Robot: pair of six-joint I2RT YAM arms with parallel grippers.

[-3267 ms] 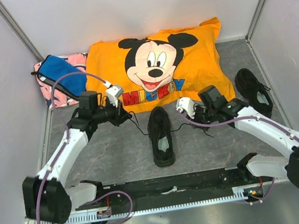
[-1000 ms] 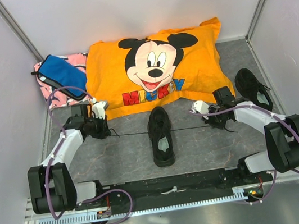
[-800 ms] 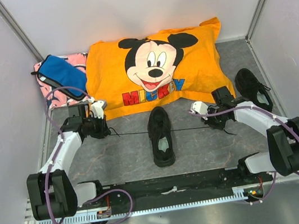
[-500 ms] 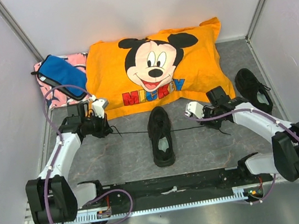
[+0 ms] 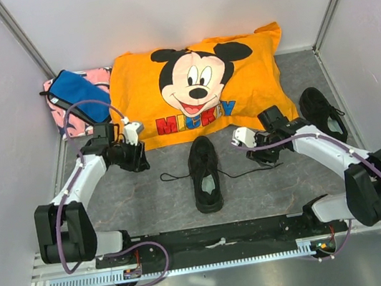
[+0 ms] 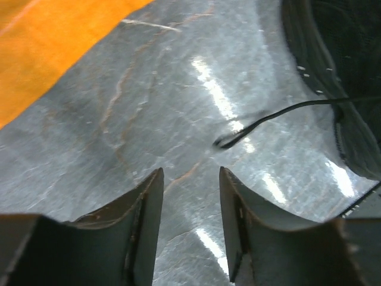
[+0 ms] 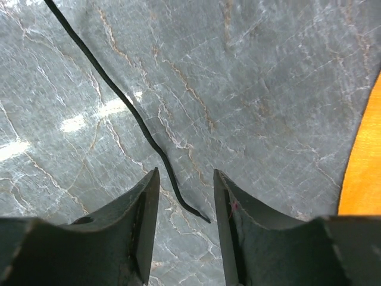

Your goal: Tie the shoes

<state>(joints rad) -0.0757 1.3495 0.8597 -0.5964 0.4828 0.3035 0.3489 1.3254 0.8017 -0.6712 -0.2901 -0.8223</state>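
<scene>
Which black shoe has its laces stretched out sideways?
The middle shoe: its laces trail out to both sides. The other shoe sits far right.

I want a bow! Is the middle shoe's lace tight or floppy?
Floppy. The lace lies slack on the table beside the middle shoe; left gripper and right gripper are open, holding nothing.

A large orange fabric pillow (image 5: 253, 82), printed with a cartoon mouse's face and the word MICKEY, lay across the far middle of the grey, marble-veined bench (image 5: 149, 200), slightly askew. At the far left corner, just left of the pillow, a blue fabric pouch (image 5: 80, 94) rested on a pink patterned cloth (image 5: 98, 75). Whether that cloth ran under the pillow's edge could not be told. Plain white walls (image 5: 155, 11) closed in the bench on the left, right and far sides.
</scene>
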